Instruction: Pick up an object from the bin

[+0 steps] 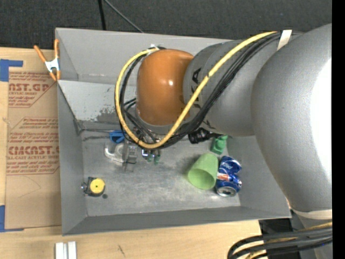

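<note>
Camera view from above: end effector (131, 156) down low on the left-centre floor of the bin (161, 196), tucked under the orange wrist cover (161, 90), just beside a clear plastic piece (112, 152) and a small blue thing (116, 137). Open or closed, impossible to tell from this angle. Off to the right, green cup (201, 172) on its side touching a crushed blue can (228, 178); yellow disc (96, 186) alone near the lower-left corner.
</note>
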Tool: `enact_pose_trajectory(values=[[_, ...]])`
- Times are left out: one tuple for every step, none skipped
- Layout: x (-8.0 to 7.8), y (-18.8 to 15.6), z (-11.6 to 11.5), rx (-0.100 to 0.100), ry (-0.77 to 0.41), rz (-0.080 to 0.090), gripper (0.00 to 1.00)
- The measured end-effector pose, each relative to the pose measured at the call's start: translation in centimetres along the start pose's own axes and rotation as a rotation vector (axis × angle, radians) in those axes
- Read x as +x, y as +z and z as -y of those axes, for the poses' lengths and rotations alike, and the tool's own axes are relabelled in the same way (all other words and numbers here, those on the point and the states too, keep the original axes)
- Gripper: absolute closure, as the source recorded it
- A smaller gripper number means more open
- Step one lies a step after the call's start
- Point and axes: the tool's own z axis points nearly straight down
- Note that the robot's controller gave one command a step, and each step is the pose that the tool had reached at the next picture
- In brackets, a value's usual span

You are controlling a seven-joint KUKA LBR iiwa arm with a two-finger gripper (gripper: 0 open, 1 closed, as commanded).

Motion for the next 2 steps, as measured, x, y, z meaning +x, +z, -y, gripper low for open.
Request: enact_pose_trajectory(values=[[4.5,-6.1,2.1,-0.004,-0.005,0.005,1.00],[1.3,3.8,-2.8,-0.002,-0.408,0.000,1.00]])
